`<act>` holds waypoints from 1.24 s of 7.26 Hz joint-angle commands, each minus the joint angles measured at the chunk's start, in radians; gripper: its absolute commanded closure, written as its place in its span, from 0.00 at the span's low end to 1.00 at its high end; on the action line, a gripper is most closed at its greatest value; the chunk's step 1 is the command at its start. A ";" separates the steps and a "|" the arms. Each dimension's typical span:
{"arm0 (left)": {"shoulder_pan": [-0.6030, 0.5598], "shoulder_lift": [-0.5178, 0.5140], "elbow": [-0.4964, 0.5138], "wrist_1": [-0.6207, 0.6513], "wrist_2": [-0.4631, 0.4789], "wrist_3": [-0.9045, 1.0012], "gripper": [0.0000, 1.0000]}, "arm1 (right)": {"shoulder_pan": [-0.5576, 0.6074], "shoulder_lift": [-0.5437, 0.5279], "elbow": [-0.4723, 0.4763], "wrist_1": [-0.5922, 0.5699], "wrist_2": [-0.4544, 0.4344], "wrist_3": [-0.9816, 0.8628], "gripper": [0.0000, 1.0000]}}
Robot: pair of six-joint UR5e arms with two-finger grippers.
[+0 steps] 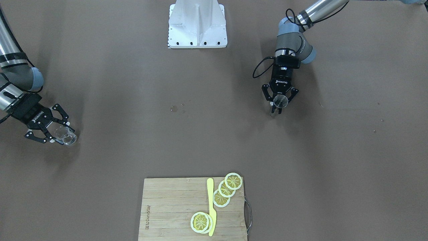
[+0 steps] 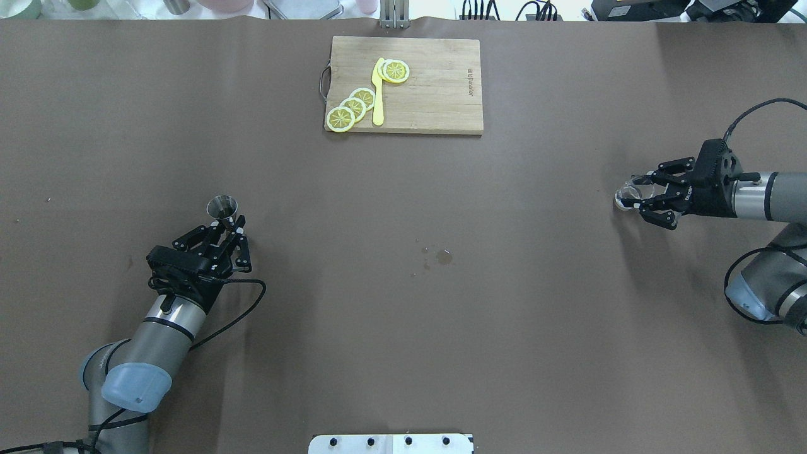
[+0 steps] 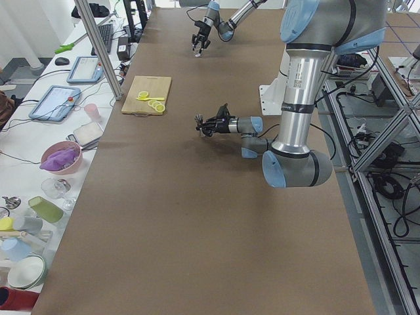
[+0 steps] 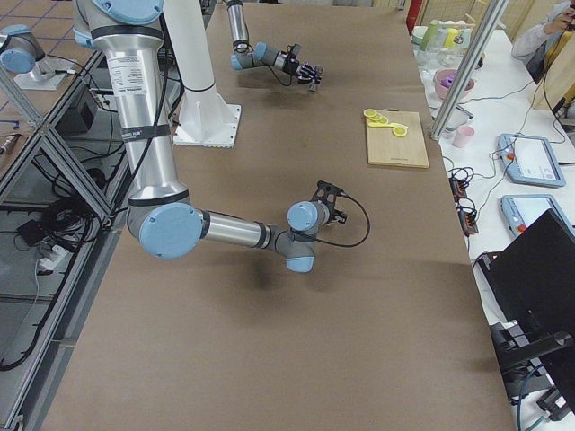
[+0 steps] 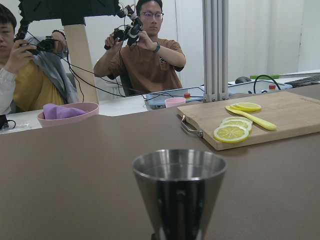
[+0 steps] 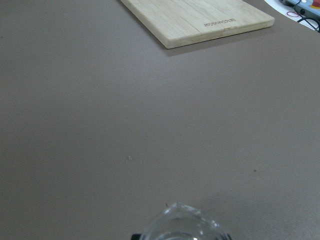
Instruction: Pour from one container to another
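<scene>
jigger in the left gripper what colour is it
The jigger is shiny grey steel, clearest in the left wrist view.

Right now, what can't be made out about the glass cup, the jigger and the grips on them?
- Contents of the glass cup: the right wrist view's bottom edge cuts it off, and it is too small and clear in the fixed views.
- Inside of the jigger: the left wrist view looks side-on at its rim, and it is too small elsewhere.
- Its lower cone: cut by that view's bottom edge, and the left gripper covers it overhead.
</scene>
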 commanded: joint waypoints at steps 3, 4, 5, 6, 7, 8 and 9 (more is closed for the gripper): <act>0.000 0.000 -0.001 -0.027 -0.007 0.078 0.52 | 0.001 0.001 0.011 0.001 0.000 -0.002 0.00; 0.000 0.001 -0.001 -0.028 -0.007 0.078 0.40 | 0.001 0.000 0.012 0.001 0.000 -0.002 0.00; 0.000 0.001 -0.001 -0.036 -0.007 0.080 0.10 | 0.001 0.000 0.014 0.001 0.002 -0.002 0.00; 0.002 0.003 -0.002 -0.053 -0.007 0.081 0.02 | 0.003 0.000 0.018 0.001 0.002 -0.002 0.00; 0.003 0.006 -0.005 -0.056 -0.007 0.081 0.02 | 0.005 -0.002 0.029 0.000 0.003 -0.002 0.00; 0.008 0.007 -0.010 -0.067 -0.007 0.083 0.02 | 0.008 -0.010 0.055 -0.005 0.005 -0.002 0.00; 0.018 0.009 -0.013 -0.074 -0.007 0.083 0.02 | 0.021 -0.016 0.085 -0.012 0.011 -0.001 0.00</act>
